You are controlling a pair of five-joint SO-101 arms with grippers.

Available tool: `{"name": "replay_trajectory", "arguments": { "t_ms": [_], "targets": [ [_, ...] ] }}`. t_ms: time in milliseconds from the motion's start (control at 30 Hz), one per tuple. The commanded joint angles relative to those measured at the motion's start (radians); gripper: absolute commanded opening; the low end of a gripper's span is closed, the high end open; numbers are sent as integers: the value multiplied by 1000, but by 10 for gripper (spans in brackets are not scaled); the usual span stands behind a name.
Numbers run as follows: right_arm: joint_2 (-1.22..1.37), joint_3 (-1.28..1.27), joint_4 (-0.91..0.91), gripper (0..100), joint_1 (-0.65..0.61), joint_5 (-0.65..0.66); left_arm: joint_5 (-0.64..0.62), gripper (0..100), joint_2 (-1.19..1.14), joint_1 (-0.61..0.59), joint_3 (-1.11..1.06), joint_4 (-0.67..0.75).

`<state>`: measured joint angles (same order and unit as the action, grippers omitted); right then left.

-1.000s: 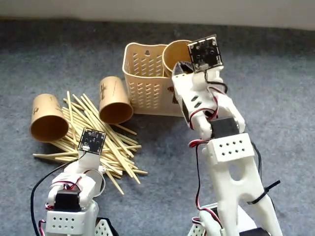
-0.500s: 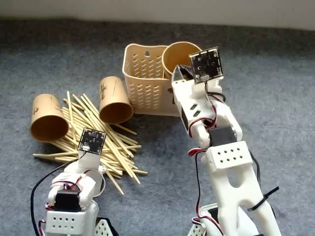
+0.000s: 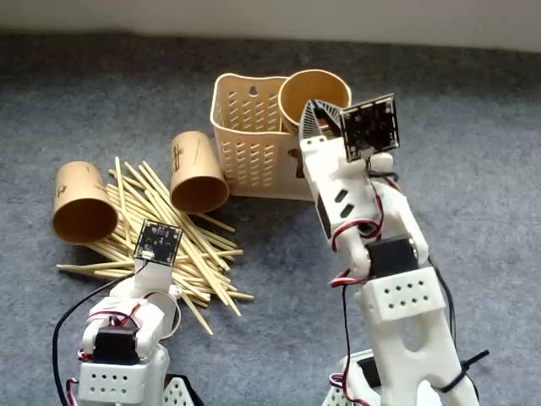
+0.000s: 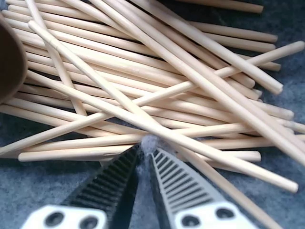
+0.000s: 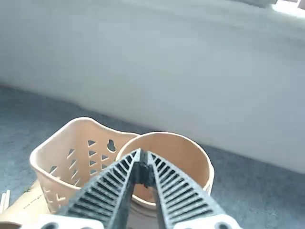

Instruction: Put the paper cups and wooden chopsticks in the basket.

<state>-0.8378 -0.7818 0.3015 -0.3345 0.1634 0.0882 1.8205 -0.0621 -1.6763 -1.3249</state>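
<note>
A beige slotted basket [image 3: 245,148] stands at the back of the grey carpet, and a stack of paper cups [image 3: 325,85] sits upright in its right end. Two more paper cups lie on their sides: one [image 3: 199,173] just left of the basket, another [image 3: 82,203] farther left. Between them spreads a heap of wooden chopsticks [image 3: 173,233]. My right gripper [image 5: 142,167] hangs shut over the near rim of the top cup in the basket [image 5: 190,152], holding nothing. My left gripper [image 4: 144,149] rests low at the near edge of the chopsticks [image 4: 157,81], its fingers together with nothing between them.
Grey carpet [image 3: 473,169] lies open to the right of the basket and in front of it. A pale wall [image 5: 190,62] runs behind the basket. The lying cup's brown side [image 4: 9,62] borders the chopstick heap.
The right arm has risen slightly, still over the basket, so the cups standing in it show more fully. The left arm has not moved.
</note>
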Motion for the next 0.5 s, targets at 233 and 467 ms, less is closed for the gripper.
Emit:
{"name": "replay_trajectory", "arguments": {
  "t_ms": [233,467],
  "targets": [
    [-335,-113,220,5,19,-5,8,16,16,13,-21,-5],
    [-656,-360,240,5,30,-8,8,16,16,13,-21,-5]
  ]
}}
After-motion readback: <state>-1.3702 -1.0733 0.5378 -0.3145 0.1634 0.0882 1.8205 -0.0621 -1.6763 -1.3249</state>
